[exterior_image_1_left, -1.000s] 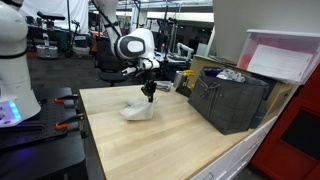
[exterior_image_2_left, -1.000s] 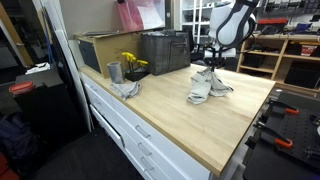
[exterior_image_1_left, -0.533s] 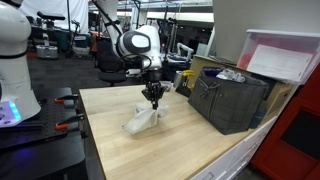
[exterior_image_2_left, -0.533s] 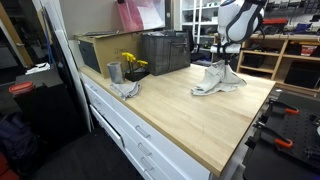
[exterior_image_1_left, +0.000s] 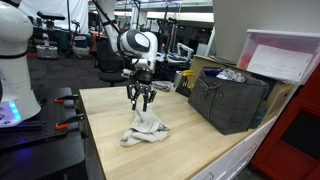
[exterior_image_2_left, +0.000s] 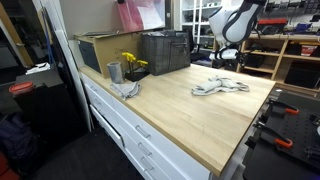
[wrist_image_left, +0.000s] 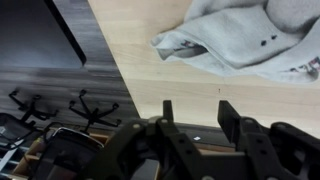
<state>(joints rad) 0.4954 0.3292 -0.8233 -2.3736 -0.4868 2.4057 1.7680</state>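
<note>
Wooden worktop (exterior_image_2_left: 190, 125) bears two cloths (exterior_image_2_left: 218, 87), one lying below the spread claw (exterior_image_1_left: 141, 100).

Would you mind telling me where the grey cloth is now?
In both exterior views the grey cloth lies crumpled on the wooden table, just below the open jaws, with the dark crate farther along the top.

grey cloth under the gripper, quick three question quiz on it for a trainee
1. True or false: the gripper is clamped on the grey cloth.
2. The cloth lies on: A the wooden table, B the floor, C a shelf.
3. Fill in: the yellow things stand beside a metal ___.
Key: 1 false, it hangs open above the cloth; 2 A; 3 cup.
</note>
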